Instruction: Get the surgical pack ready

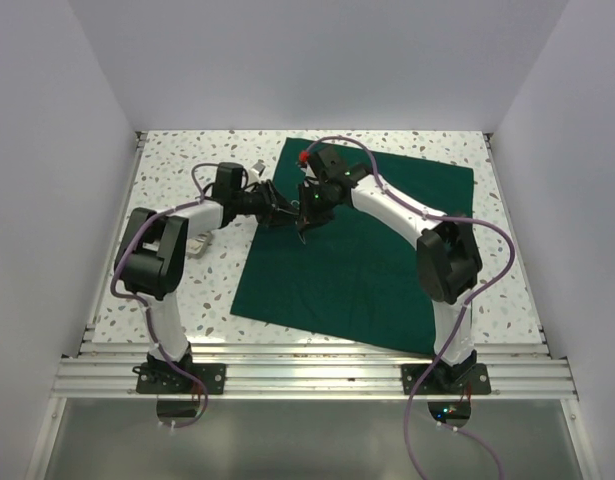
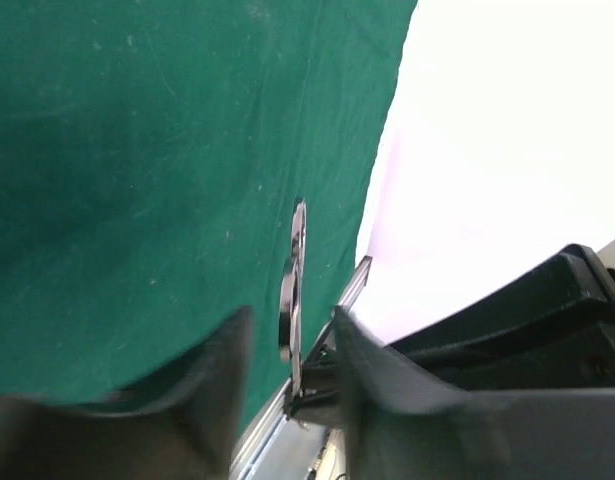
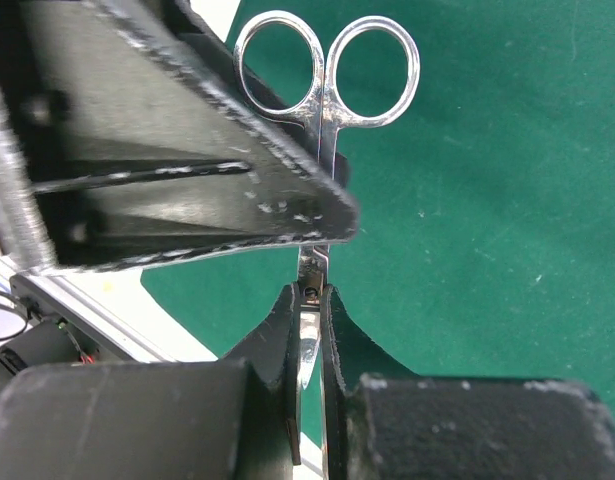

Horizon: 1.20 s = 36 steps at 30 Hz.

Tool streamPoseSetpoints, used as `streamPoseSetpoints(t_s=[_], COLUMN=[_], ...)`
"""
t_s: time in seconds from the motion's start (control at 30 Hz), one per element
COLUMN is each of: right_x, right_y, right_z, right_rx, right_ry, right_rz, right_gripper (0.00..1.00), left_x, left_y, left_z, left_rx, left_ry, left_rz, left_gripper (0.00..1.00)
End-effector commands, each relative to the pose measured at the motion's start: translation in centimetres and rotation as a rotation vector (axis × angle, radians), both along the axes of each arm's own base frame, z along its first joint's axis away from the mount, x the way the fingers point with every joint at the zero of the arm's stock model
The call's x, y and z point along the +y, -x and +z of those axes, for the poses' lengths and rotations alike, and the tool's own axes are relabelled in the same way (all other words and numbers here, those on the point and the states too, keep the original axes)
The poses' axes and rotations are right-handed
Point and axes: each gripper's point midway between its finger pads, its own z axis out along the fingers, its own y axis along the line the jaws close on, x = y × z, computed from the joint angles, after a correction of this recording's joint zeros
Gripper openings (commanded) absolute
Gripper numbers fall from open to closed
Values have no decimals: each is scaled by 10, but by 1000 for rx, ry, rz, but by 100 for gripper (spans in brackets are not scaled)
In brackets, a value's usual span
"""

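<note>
Clamping scissors [image 3: 327, 70] by blades in right gripper [image 3: 310, 295], presumably freeing rings for handover; straddling rings with left gripper [image 2: 292, 320], parted, not yet gripping

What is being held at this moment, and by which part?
The right gripper holds the steel scissors by the blades, close to the pivot. The left gripper straddles the handles with gaps either side, not gripping them.

We can see only part of the blades of the scissors [image 3: 323, 125], which run between the fingers of the right gripper [image 3: 309, 305] and toward the lower edge, while a finger [image 3: 187, 180] of the left gripper [image 2: 287, 345] hides their shanks, and from above only a blade tip shows.
</note>
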Motion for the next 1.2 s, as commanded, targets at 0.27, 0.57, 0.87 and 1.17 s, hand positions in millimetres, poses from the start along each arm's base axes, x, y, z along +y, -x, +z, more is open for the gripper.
streamPoseSetpoints(t_s=[0.27, 0.57, 0.87, 1.17], right_x=[4, -33, -33, -32], right_y=[-2, -4, 8, 17], right_z=[43, 35, 26, 19], right_rx=[-79, -35, 22, 65], right_ry=[-55, 79, 73, 58], right_rz=[18, -60, -41, -18], right_gripper=[12, 49, 53, 54], left_x=[3, 174, 295, 338], left_y=[-11, -12, 13, -1], left_z=[17, 10, -3, -21], left_rx=[-84, -124, -48, 27], left_ry=[29, -264, -408, -497], left_rz=[7, 273, 636, 780], left_gripper=[0, 0, 0, 0])
